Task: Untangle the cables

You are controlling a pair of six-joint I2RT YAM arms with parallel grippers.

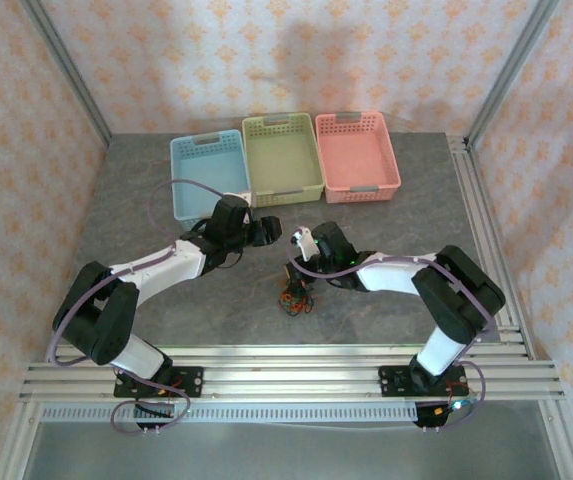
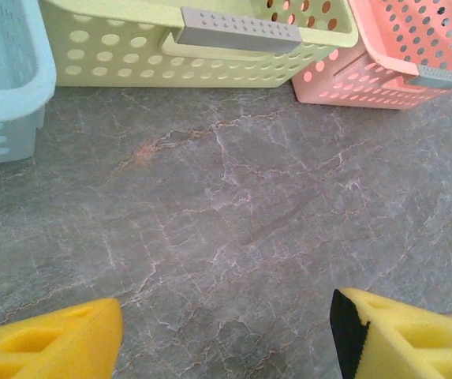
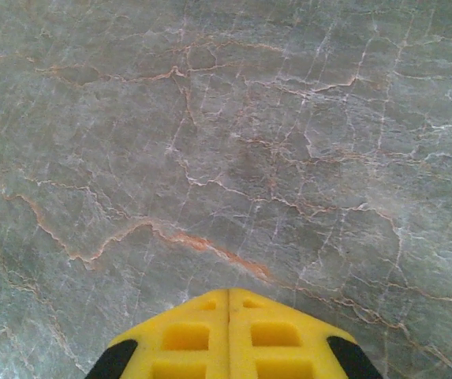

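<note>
Grasp step: my right jaws sit together empty, left jaws apart, so I'd open the right over the cables point(image 1: 295, 297)

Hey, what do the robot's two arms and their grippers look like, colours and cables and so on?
The left arm and right arm have white middle sections with black joints and black bases. A thin lilac hose loops along each. The left gripper and right gripper have chunky yellow fingers with moulded hollows and black patches.
</note>
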